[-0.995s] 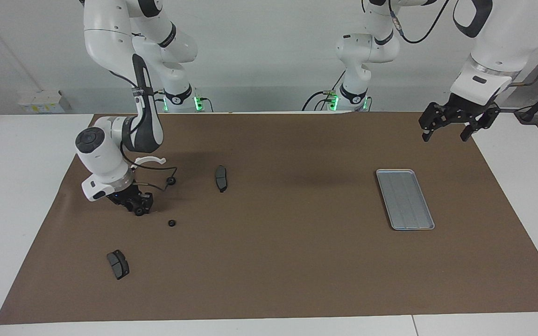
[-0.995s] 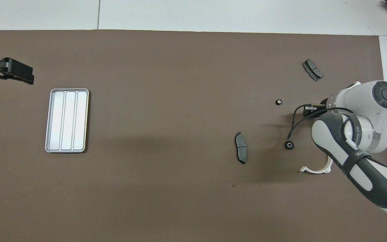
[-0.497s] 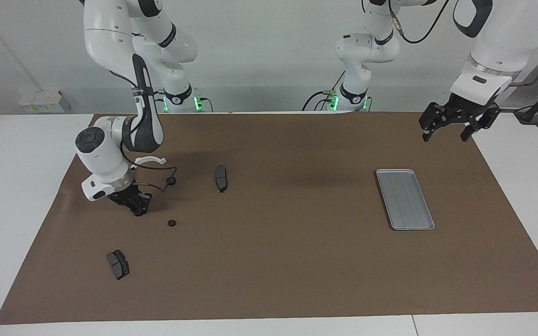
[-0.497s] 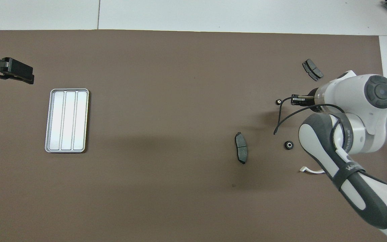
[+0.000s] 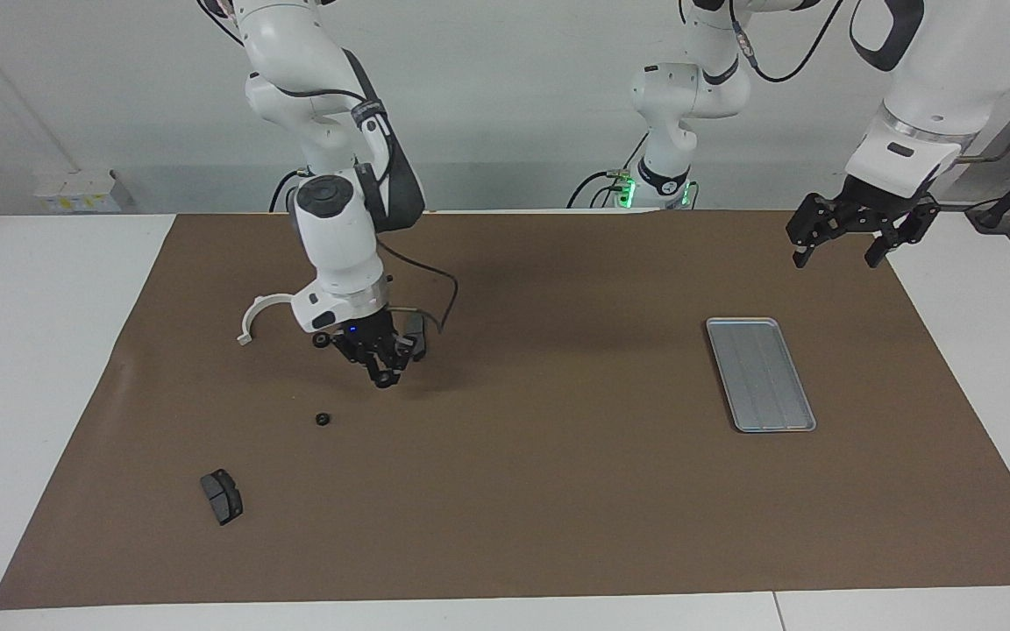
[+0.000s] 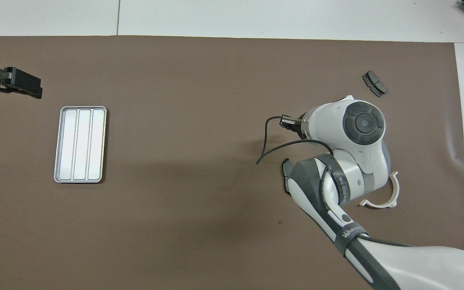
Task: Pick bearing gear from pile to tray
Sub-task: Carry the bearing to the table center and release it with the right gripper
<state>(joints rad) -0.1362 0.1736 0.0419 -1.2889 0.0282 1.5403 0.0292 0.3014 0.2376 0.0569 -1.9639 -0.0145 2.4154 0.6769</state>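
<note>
My right gripper (image 5: 383, 375) hangs a little above the brown mat, over a bare patch beside a dark brake pad (image 5: 418, 342). It is shut on a small black ring, the bearing gear (image 5: 382, 379). Of the pile, another black ring (image 5: 323, 419) lies on the mat, and one more (image 5: 319, 340) peeks out beside the gripper's body. A white curved bracket (image 5: 258, 312) and a second brake pad (image 5: 222, 496) also lie there. The silver tray (image 5: 761, 374) lies with nothing in it toward the left arm's end. My left gripper (image 5: 838, 252) waits open, raised over the mat's corner near it.
In the overhead view the right arm (image 6: 349, 161) covers both loose rings and most of the brake pad next to it. The brown mat (image 5: 558, 491) stretches bare between the pile and the tray. White table edges border the mat.
My right gripper has risen from the mat in the pile and swung toward the table's middle with the ring in it, uncovering the white bracket. The left arm has not moved.
</note>
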